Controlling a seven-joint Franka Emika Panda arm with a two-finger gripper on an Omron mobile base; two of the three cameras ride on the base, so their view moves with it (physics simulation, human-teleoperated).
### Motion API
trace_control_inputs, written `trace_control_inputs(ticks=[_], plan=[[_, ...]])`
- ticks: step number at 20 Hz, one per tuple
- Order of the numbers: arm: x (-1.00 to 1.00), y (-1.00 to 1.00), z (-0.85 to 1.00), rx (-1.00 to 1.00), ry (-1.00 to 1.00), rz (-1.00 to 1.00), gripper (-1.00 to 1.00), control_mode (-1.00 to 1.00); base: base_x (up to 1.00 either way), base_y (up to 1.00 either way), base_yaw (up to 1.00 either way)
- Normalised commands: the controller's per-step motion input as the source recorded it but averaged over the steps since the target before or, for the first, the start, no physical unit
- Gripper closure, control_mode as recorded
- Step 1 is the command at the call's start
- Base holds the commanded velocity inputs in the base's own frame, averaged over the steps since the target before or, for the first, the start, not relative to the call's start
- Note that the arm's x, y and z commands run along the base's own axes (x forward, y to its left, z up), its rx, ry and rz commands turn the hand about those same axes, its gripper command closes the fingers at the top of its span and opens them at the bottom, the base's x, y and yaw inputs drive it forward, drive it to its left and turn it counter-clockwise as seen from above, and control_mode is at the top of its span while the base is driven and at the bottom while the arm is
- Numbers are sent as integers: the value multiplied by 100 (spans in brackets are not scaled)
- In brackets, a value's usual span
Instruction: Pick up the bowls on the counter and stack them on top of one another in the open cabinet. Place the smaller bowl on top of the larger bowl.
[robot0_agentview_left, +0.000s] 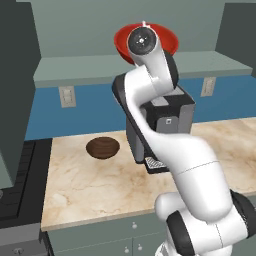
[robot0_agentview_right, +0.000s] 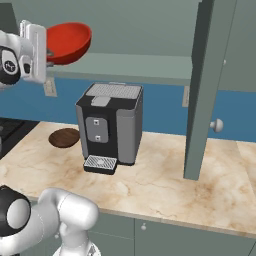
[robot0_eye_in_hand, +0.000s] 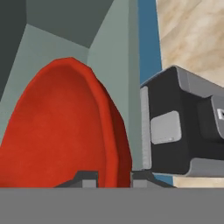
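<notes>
Red bowl (robot0_eye_in_hand: 61, 131), rim seemingly pinched in the gripper (robot0_eye_in_hand: 114, 178), above the shelf (robot0_agentview_right: 125, 65).

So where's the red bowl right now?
The red bowl is held in the gripper, raised at the open cabinet's shelf, up and left of the coffee machine in the right base view.

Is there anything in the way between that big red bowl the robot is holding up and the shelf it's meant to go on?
Nothing visible blocks it. The wide glossy red bowl, gripped at its rim, hangs just above the grey-green open cabinet shelf, whose board ahead looks bare. The black and grey coffee machine stands lower, on the beige marble counter, below the bowl's path.
</notes>
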Motion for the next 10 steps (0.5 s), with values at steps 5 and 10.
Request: trace_control_inputs(ticks=[5,10], plan=[[40,0,0,3,3,-1,100,-100,0,0,0],[39,0,-3,3,3,-1,100,-100,0,0,0]])
